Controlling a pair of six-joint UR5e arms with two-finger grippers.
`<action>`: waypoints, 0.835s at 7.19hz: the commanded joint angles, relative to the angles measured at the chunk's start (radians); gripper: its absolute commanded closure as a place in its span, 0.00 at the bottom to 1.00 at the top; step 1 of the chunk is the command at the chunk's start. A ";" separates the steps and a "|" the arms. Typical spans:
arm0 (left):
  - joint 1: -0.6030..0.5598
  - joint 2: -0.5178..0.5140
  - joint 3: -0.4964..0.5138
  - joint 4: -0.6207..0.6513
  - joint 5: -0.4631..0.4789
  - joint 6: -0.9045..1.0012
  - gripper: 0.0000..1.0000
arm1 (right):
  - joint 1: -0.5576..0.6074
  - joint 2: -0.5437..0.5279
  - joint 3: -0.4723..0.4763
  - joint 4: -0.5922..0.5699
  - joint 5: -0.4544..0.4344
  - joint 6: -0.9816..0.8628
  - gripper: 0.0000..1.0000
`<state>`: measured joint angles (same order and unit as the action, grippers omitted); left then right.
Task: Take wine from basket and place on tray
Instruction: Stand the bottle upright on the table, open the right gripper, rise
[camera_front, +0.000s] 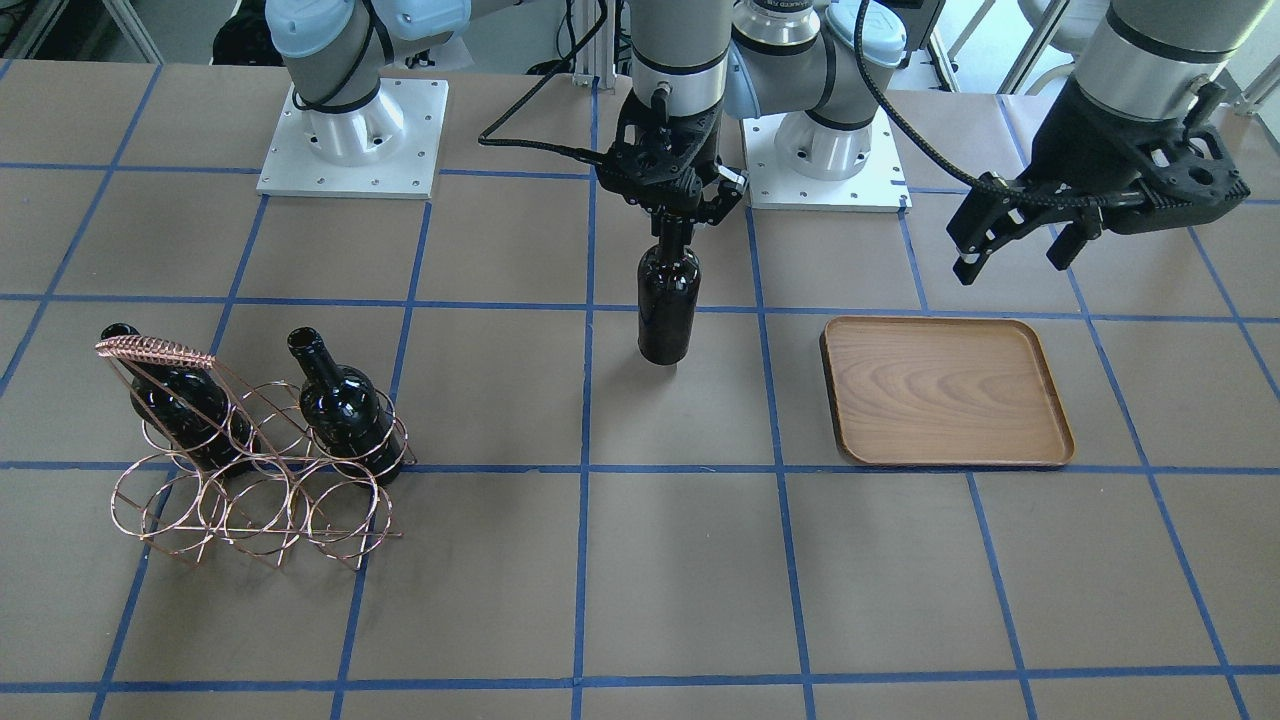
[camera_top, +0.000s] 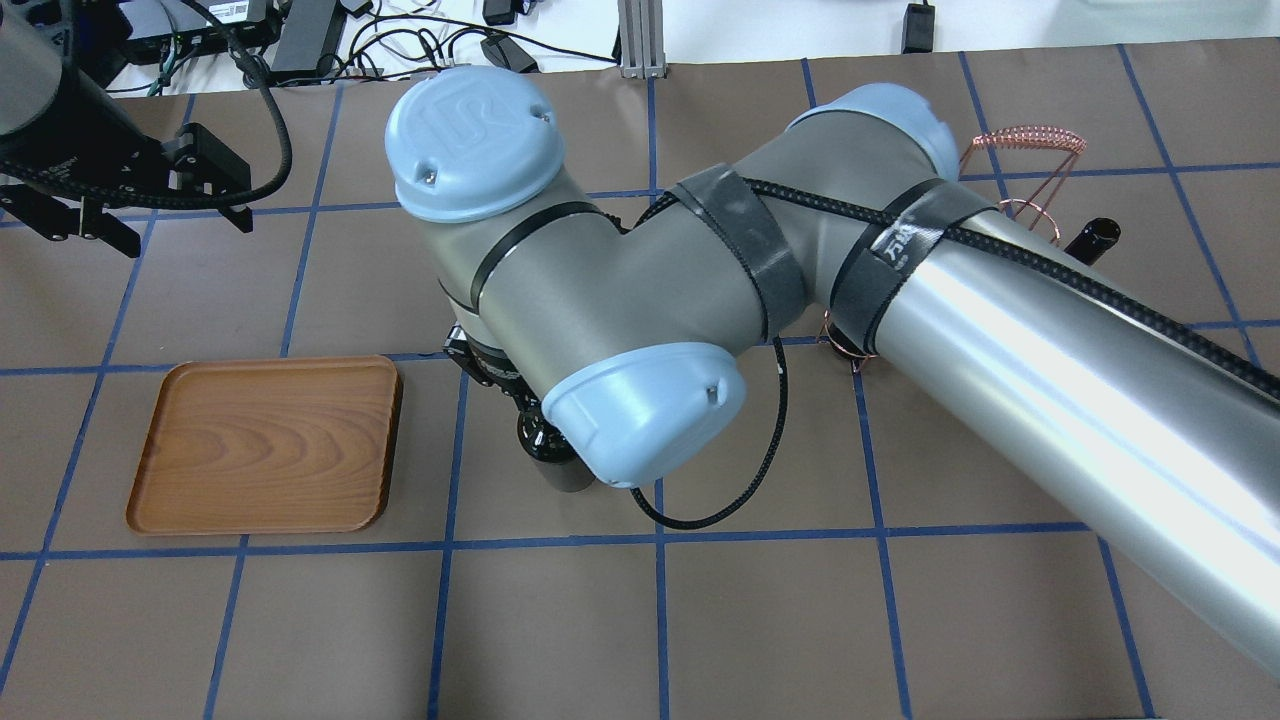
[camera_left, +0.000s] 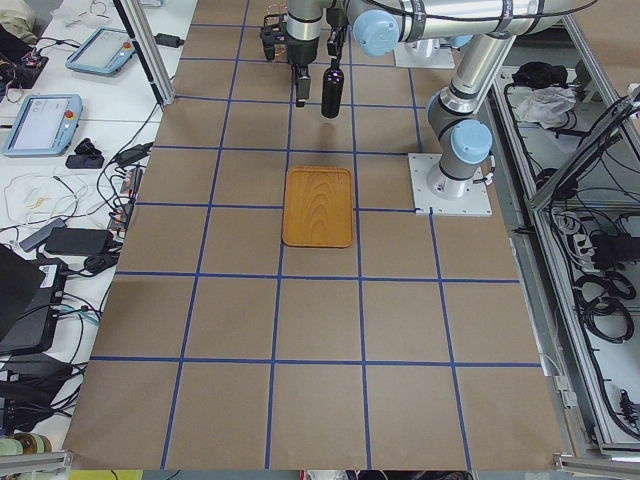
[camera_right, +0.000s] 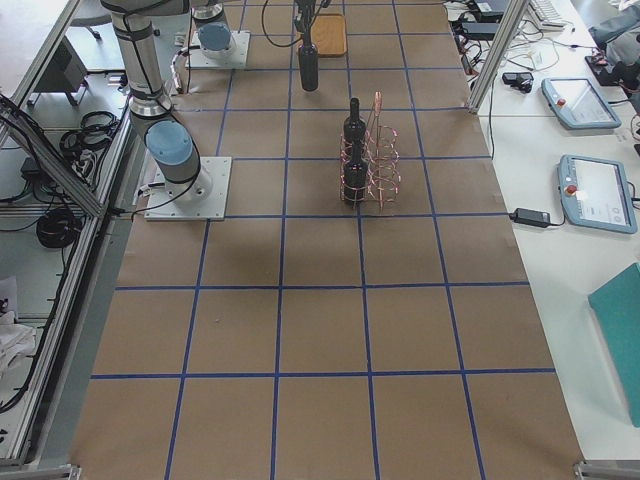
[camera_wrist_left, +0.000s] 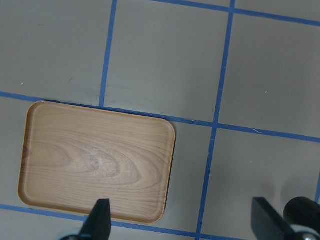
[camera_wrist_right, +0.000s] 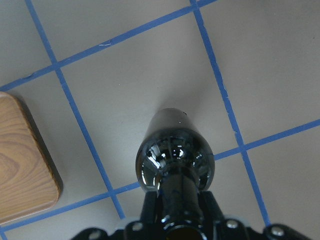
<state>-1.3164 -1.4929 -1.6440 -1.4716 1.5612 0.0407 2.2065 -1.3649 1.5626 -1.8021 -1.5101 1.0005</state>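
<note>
My right gripper (camera_front: 672, 215) is shut on the neck of a black wine bottle (camera_front: 668, 300) and holds it upright over the table, between the basket and the tray. The right wrist view shows the bottle (camera_wrist_right: 175, 155) hanging below the fingers, with the tray's corner (camera_wrist_right: 22, 170) to its left. The copper wire basket (camera_front: 250, 470) stands at the left of the front view with two more bottles (camera_front: 345, 405) (camera_front: 175, 395) in it. The wooden tray (camera_front: 945, 392) lies flat with nothing on it. My left gripper (camera_front: 1012, 262) is open, raised behind the tray; its wrist view shows the tray (camera_wrist_left: 97, 160) below.
Both arm bases (camera_front: 350, 150) stand at the table's robot side. In the overhead view my right arm's elbow (camera_top: 620, 290) hides most of the held bottle and the basket; the basket's handle (camera_top: 1020, 140), some of its rings and a bottle's neck show. Blue tape lines grid the brown table.
</note>
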 joint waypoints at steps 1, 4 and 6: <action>0.008 0.000 0.000 -0.001 0.002 0.001 0.00 | 0.039 0.027 -0.001 -0.002 -0.049 0.036 0.87; 0.011 0.000 -0.008 -0.006 0.002 -0.012 0.00 | 0.039 0.029 -0.006 -0.035 -0.055 0.029 0.07; 0.006 0.003 -0.010 -0.012 0.002 -0.001 0.00 | -0.042 0.003 -0.060 -0.033 -0.056 -0.131 0.00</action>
<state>-1.3082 -1.4916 -1.6527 -1.4808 1.5649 0.0342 2.2140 -1.3457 1.5375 -1.8356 -1.5638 0.9782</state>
